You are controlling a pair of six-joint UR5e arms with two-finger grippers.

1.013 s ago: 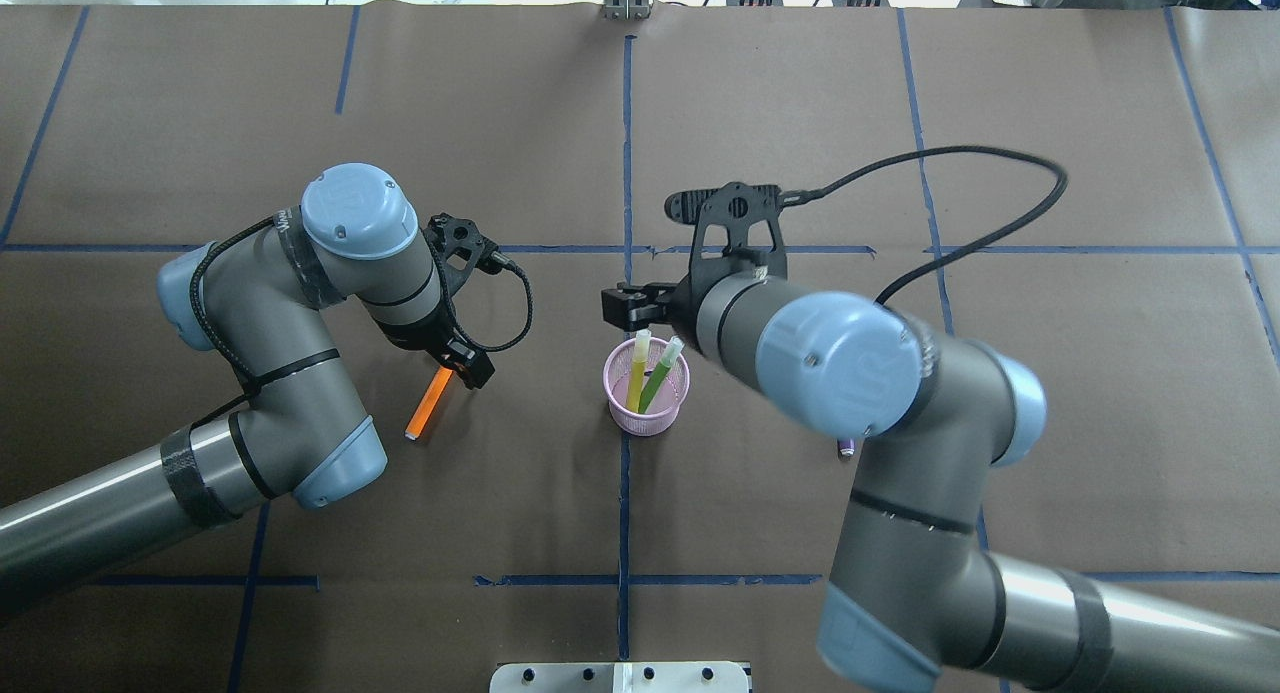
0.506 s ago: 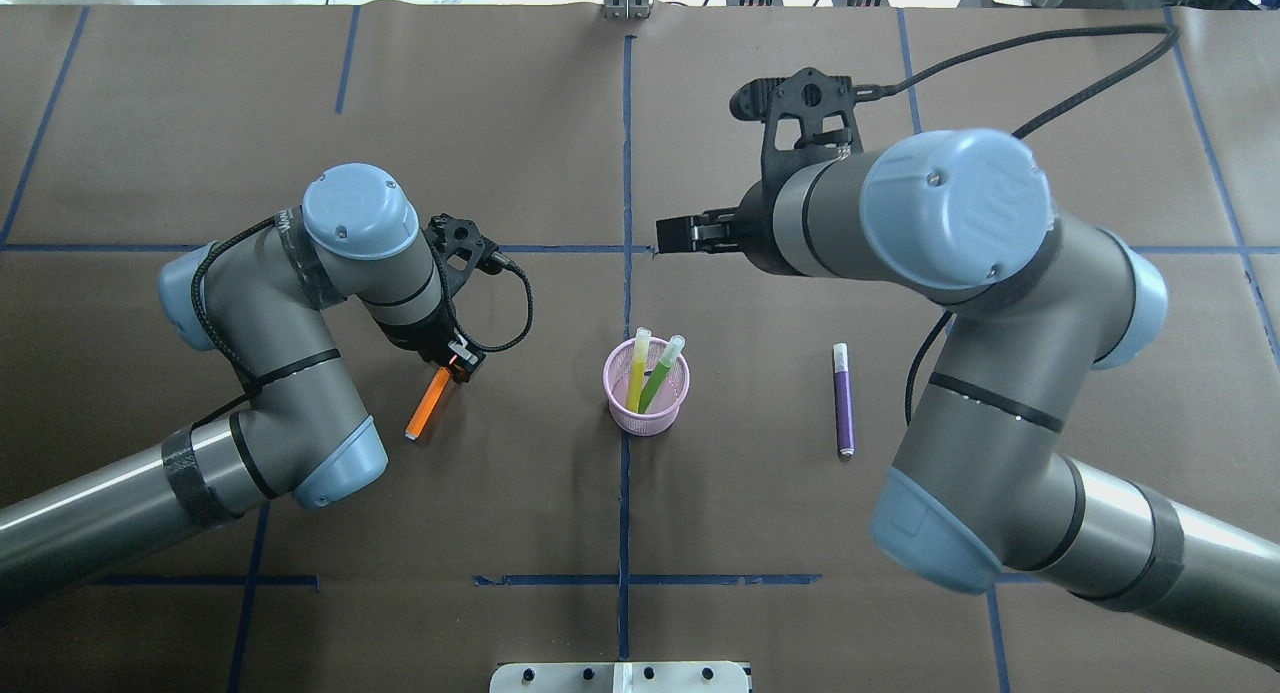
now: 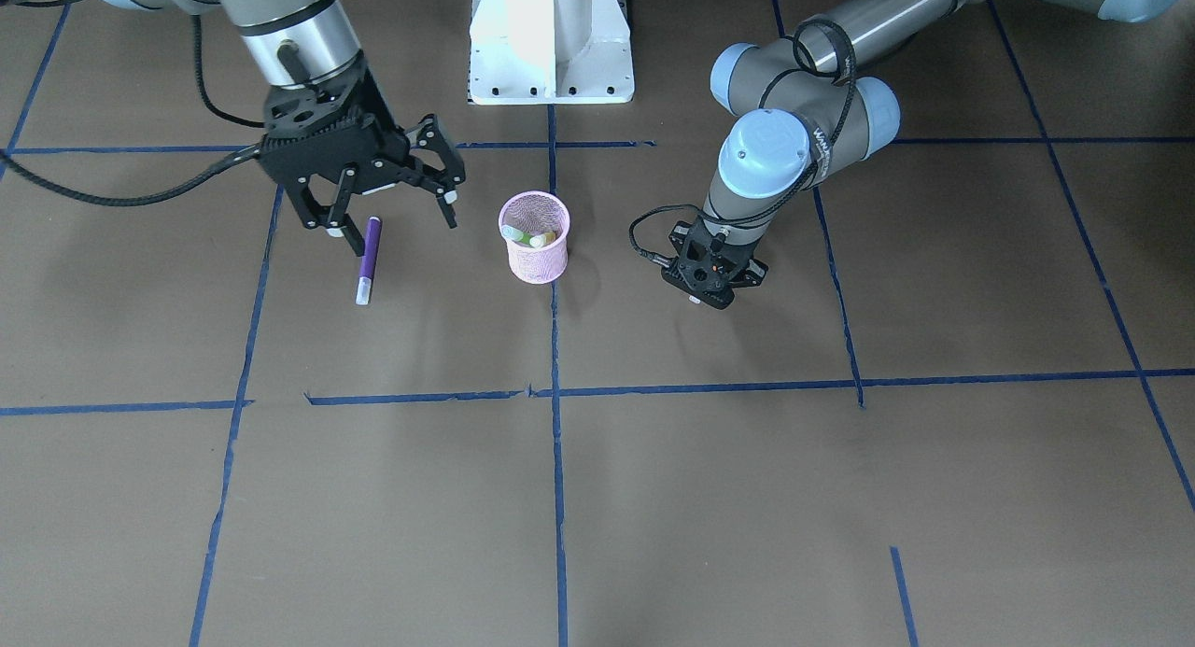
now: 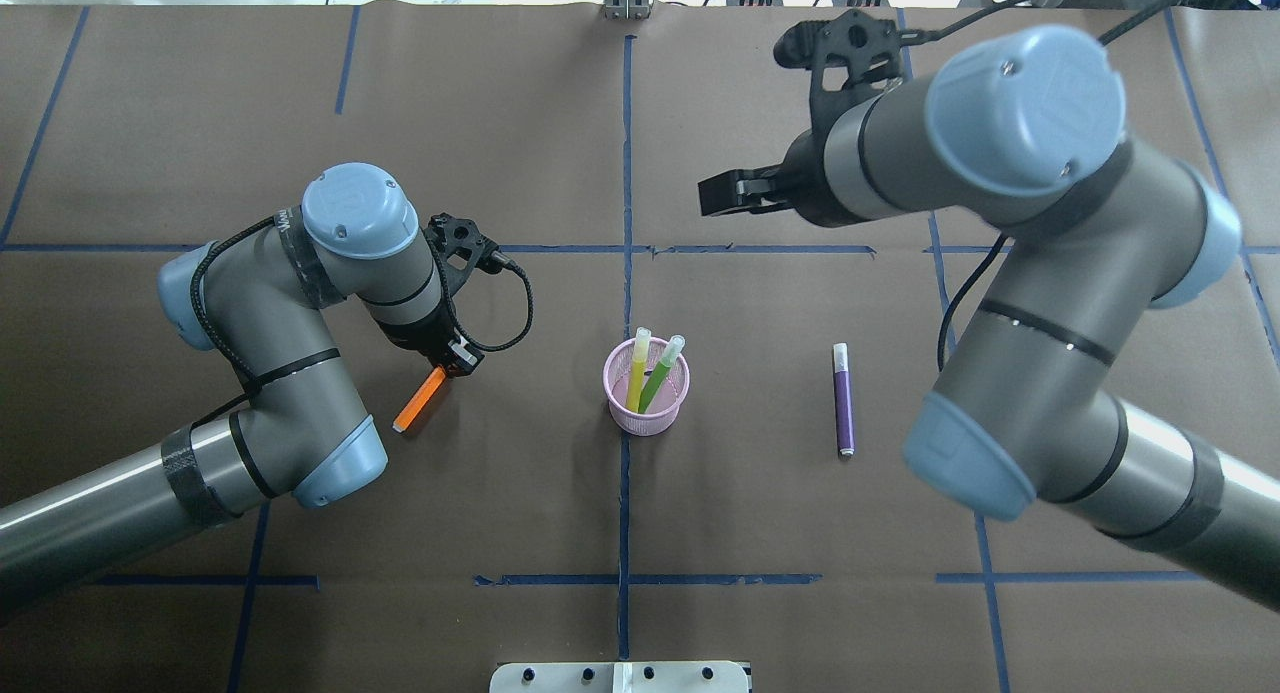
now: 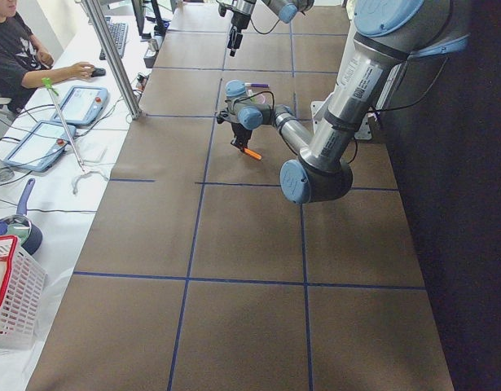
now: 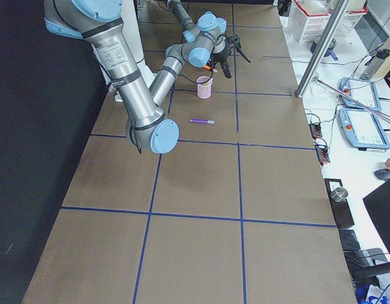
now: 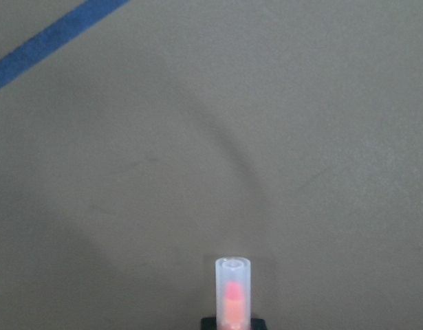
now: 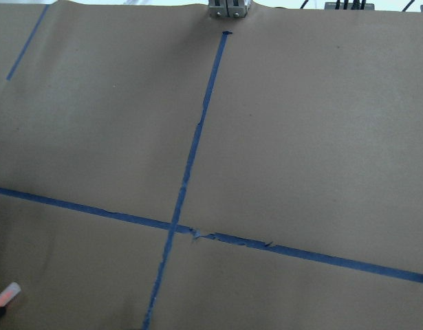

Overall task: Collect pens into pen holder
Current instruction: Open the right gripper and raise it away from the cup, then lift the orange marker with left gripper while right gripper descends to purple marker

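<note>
Clamped shut on one end of the thick orange marker pen (image 4: 415,403), the left gripper (image 4: 447,363) holds it slanting toward 7 o'clock, at 9 o'clock from the round pink wire-mesh pen holder (image 4: 645,420), apparently ready to carry it across. That wrist points steeply down. The right gripper (image 3: 404,234), spread wide and empty, hangs raised near the purple marker pen (image 4: 844,398), which lies on the brown tabletop (image 4: 500,493) at 3 o'clock.

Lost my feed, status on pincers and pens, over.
Left pincer shut on orange pen. Right pincer open, empty. Yellow pen, green pen in pen holder; purple pen on table. Nothing blocking holder.
</note>
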